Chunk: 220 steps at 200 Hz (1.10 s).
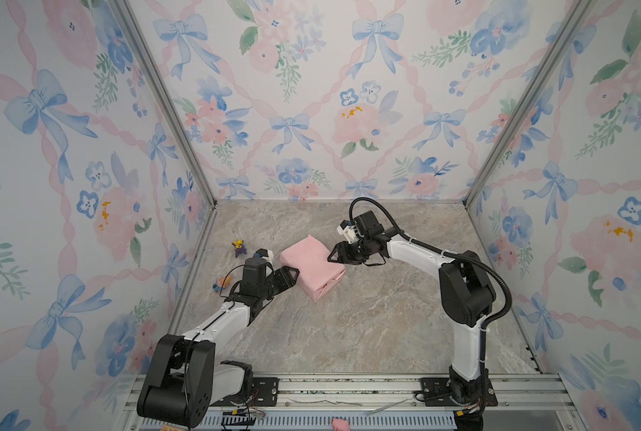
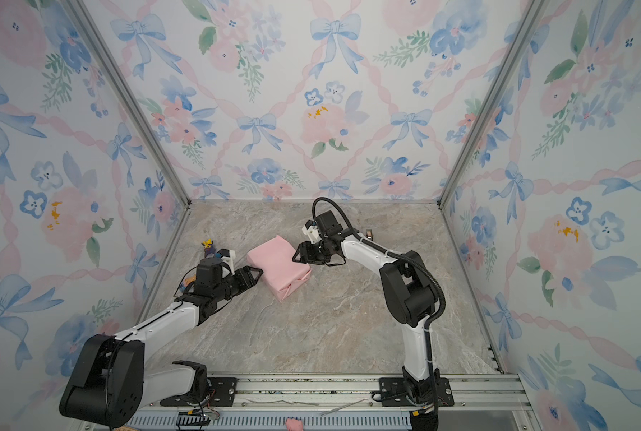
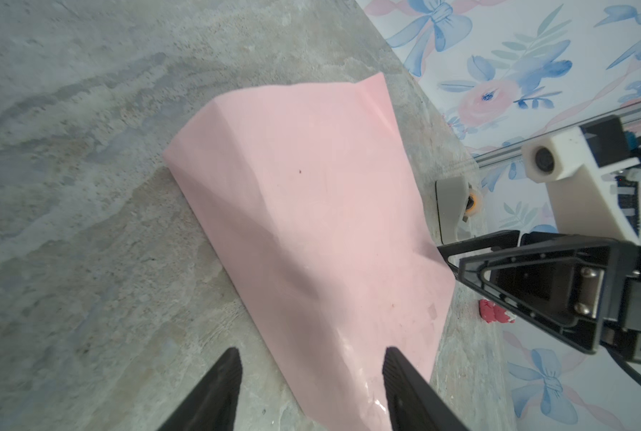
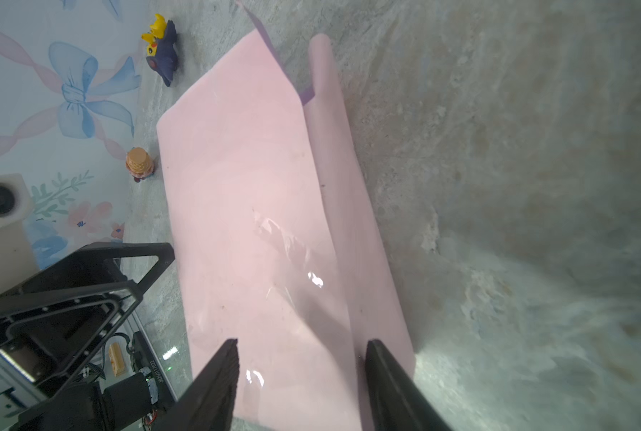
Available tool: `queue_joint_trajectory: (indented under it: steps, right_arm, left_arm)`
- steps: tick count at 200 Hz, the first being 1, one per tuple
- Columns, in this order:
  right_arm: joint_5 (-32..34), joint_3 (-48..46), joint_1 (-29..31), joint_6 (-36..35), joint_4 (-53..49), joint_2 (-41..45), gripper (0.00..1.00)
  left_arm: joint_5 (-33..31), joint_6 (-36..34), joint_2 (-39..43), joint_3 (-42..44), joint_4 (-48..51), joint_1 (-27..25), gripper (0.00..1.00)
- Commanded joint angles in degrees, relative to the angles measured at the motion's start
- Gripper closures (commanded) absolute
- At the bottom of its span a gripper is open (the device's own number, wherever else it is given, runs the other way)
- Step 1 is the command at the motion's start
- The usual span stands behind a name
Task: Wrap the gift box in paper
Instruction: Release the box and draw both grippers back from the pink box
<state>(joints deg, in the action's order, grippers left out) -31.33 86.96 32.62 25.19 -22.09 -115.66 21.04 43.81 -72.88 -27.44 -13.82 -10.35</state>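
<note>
1. Writing: a small white label [image 4: 153,381] on the left arm's wrist, seen in the right wrist view, carries print too small to read.
2. The paper [image 1: 311,266] is folded pink face out round a boxy form near the middle of the table [image 1: 367,328], slightly toward 9 o'clock. The gift box itself is covered and cannot be seen.
3. A sliver of the paper's lilac face shows at one end fold, and clear tape [image 4: 285,242] glints along the overlap.
4. The left gripper [image 1: 294,276] sits at the paper's 8 o'clock corner, jaws wide, holding nothing.
5. The right gripper [image 1: 332,255] sits at its 2 o'clock edge, jaws wide too, empty.
6. A purple-and-yellow toy [image 1: 239,248] stands at the paper's 10 o'clock, apart from it.
</note>
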Motion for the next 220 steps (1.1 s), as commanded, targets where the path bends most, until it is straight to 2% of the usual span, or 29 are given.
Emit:
queue_joint_trajectory:
  steps: [1, 44, 72, 90, 127, 168, 220]
  right_arm:
    - [-3.74, -4.8, 0.34, 2.32, 0.53, 3.39, 0.44]
    - [-5.29, -9.91, 2.33, 4.56, 0.82, 7.98, 0.45]
    - [-1.69, -10.78, -1.0, 5.85, -1.8, 9.97, 0.41]
    - [-1.77, -7.65, -2.62, 5.48, -3.3, 7.97, 0.4]
    - [-2.22, 3.09, -2.23, 2.36, -8.82, -0.54, 0.41]
    - [-4.43, 8.46, -1.34, 1.75, -10.1, -6.65, 0.48]
    - [-5.75, 7.98, -0.9, 1.31, -6.78, -6.71, 0.64]
  left_arm:
    - [4.18, 1.01, -3.4, -1.38, -5.35, 0.17, 0.38]
    - [5.5, -2.11, -9.3, -5.52, -7.0, -1.51, 0.4]
    - [5.17, -2.61, -10.61, -6.16, -6.99, -1.64, 0.39]
    - [5.15, -2.66, -11.66, -5.87, -6.96, -1.64, 0.39]
    - [4.95, -2.93, -13.61, -5.6, -7.0, -1.67, 0.39]
    - [5.17, -3.63, -14.92, -6.62, -6.96, -2.38, 0.44]
    - [4.24, -5.6, -16.33, -8.89, -7.01, -5.2, 0.51]
